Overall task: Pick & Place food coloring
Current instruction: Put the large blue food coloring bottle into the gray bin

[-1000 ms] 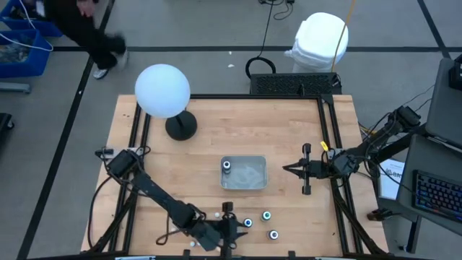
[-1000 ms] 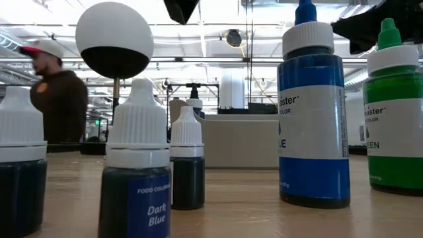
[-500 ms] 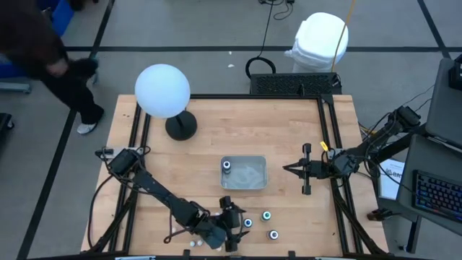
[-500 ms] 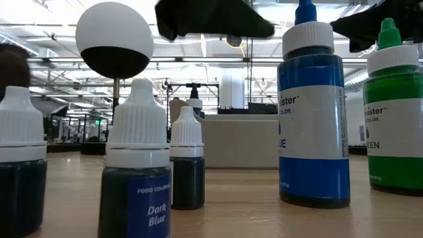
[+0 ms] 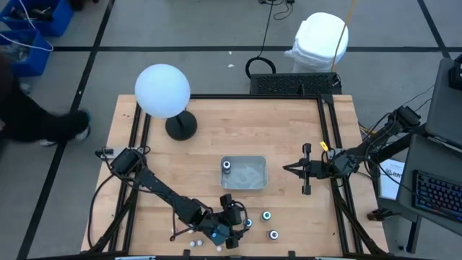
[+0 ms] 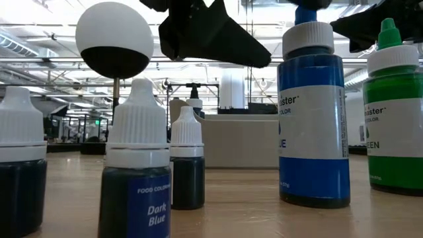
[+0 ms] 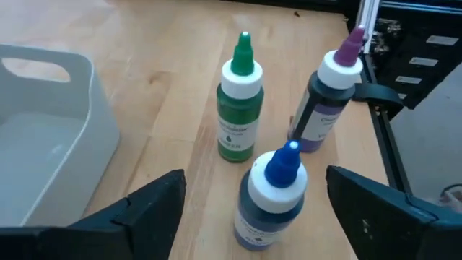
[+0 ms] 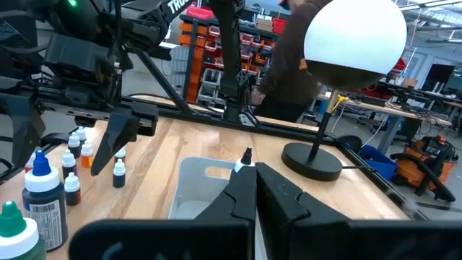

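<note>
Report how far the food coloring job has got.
Done: one dark bottle stands in the clear tray. In hand: nothing; the left gripper is open around the blue-capped bottle. Left: that one, the green-capped bottle, the purple-capped bottle and the small bottles. The right gripper waits shut beside the tray.

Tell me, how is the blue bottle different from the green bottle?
The blue bottle has a blue pointed tip; the green bottle has a green one. The blue bottle sits right between the open left gripper fingers, while the green bottle stands farther off, nearer the clear tray. The blue liquid looks darker than the green. Both stand upright, with white caps and white labels.
</note>
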